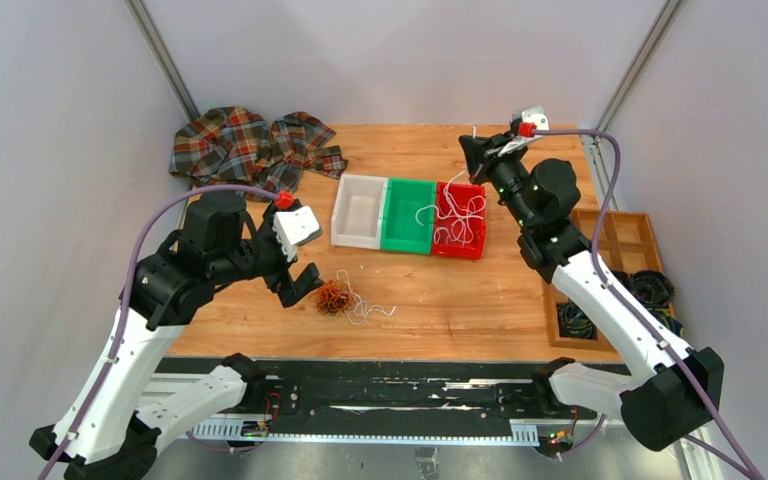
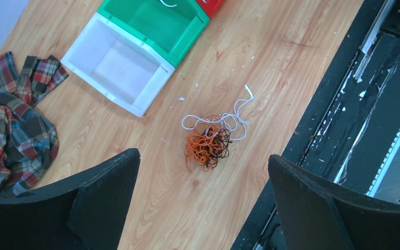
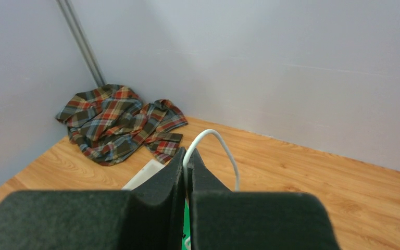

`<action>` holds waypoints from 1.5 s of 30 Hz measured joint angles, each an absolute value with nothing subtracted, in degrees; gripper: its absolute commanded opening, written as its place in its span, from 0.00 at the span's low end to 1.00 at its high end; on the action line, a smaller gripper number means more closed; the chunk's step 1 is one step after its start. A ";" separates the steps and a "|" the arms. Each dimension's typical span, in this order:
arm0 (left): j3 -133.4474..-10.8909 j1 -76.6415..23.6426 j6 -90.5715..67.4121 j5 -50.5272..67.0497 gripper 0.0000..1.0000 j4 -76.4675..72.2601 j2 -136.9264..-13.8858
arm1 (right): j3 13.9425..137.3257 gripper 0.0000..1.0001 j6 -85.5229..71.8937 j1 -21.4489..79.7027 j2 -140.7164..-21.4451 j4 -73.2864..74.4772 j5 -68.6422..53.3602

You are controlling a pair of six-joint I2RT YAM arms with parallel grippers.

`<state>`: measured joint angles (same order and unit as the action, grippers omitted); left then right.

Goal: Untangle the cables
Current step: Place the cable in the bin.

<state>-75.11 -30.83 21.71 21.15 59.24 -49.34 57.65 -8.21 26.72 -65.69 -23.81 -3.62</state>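
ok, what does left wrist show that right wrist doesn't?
Only left wrist: the orange, black and white cable tangle on the table, the black rail, left jaws wide open. Only right wrist: right jaws shut on a white cable looping upward, and the corner post. Both: plaid cloth, white bin, wooden table.

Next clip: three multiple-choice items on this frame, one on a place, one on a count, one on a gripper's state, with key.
1. The orange tangle lies: A inside a bin; B on the table; C in a gripper.
2. How many bins stand in the row? A four; B two; C three.
3. The right gripper is: A shut on a white cable; B open, empty; C shut on cloth.
Key: B, it sits on bare wood; C, white, green and red side by side; A, it pinches the cable.
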 measured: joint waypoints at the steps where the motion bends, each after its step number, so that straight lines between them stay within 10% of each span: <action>1: -75.11 -30.83 21.89 21.15 0.98 59.29 -49.34 | 58.02 0.01 -7.94 26.22 -65.69 -23.77 -3.62; 45: -75.26 -30.85 24.05 20.25 0.98 61.63 -49.98 | 55.20 0.01 -5.02 23.57 -84.03 -23.68 -1.87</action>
